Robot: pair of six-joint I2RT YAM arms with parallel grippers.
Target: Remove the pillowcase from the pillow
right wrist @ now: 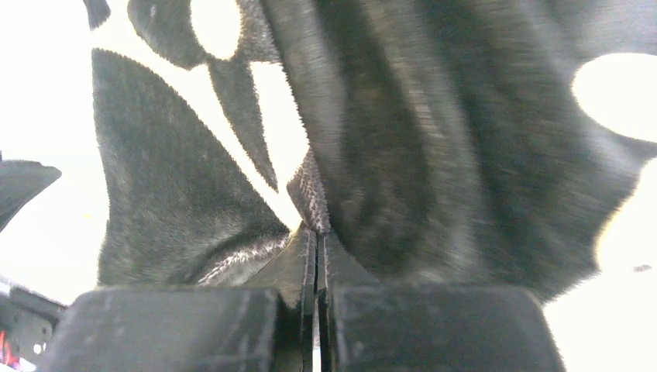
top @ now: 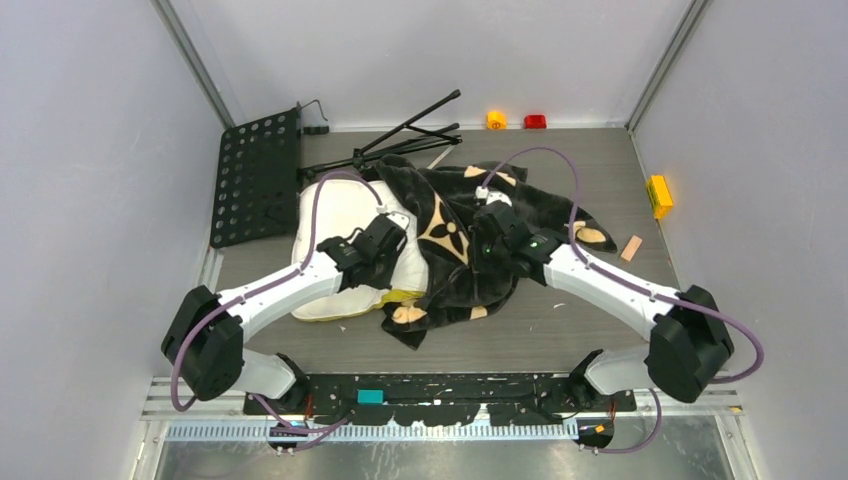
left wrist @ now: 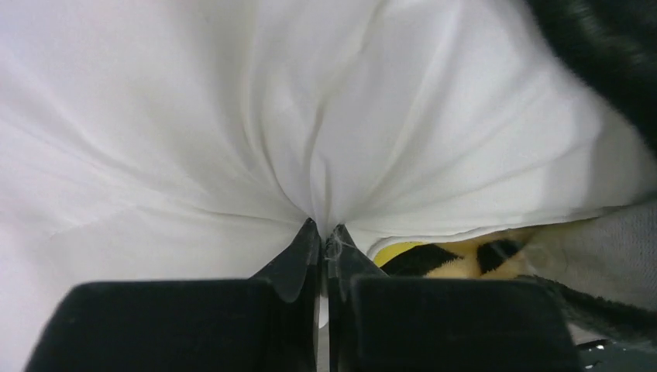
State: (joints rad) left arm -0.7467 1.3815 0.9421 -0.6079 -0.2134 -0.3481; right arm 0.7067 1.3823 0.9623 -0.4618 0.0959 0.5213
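**Pillow half out of its cover, both arms gripping**

At the far left of the desk (top: 560,320) lies a black metal plate (top: 258,178) full of round holes, and its edge is just beside the pillow. Behind the pillow, a folded black stand (top: 400,140) with thin legs lies near the back wall. It touches the top of the fabric.

The pillow (top: 340,215) is left of the centre. It is cream-white, plump and smooth, with a yellowish edge at its near side. Its left part is bare and its right part goes under the pillowcase (top: 470,250). The left fingers (top: 392,232) are closed on the white cloth. In the left wrist view the cloth (left wrist: 194,116) is pinched between them (left wrist: 314,240) and folds spread out from the grip.

The pillowcase is black plush with pale-yellow flowers. It is crumpled in the middle of the desk and spreads to the right. The right fingers (top: 487,235) are closed on a fold of it, and the short soft pile shows clearly (right wrist: 434,155).

Further right, an orange block (top: 496,120) and a red block (top: 535,121) stand at the back wall. A yellow block (top: 658,195) and a small tan piece (top: 631,247) lie near the right edge, apart from the fabric.
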